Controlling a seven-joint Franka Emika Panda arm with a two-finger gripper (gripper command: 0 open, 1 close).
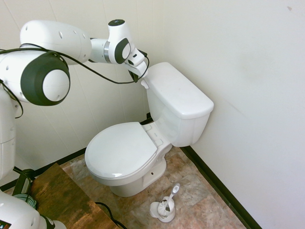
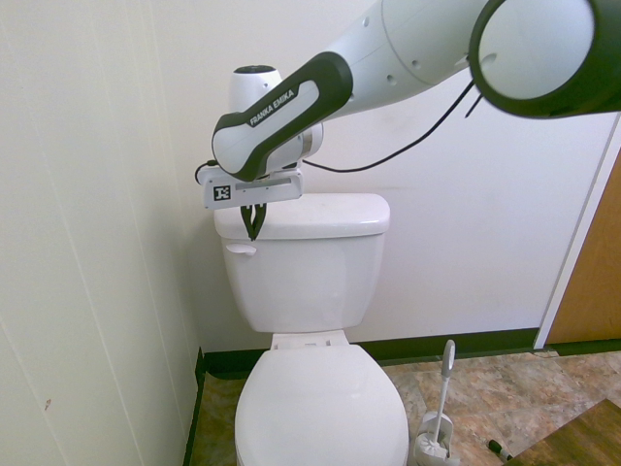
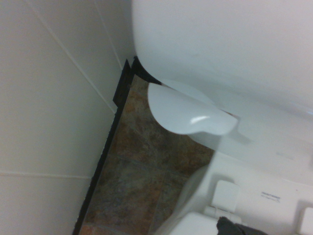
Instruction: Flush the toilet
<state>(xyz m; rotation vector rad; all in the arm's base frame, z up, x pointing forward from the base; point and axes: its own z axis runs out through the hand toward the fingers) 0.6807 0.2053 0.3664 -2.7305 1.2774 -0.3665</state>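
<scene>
Gripper (image 2: 253, 235) near the flush lever (image 2: 242, 249), push still to come.

The robot's two fingers were pinched together with nothing in them. They pointed down by the front of the tank (image 2: 309, 277), close to the small white lever at its top corner, on the side by the panelled wall (image 2: 92, 243). The toilet (image 1: 121, 151) stood in the corner with its seat lid (image 2: 322, 408) down. Getting to the lever looked almost done. Pushing it down, then letting it go, seemed to be what was left.
</scene>
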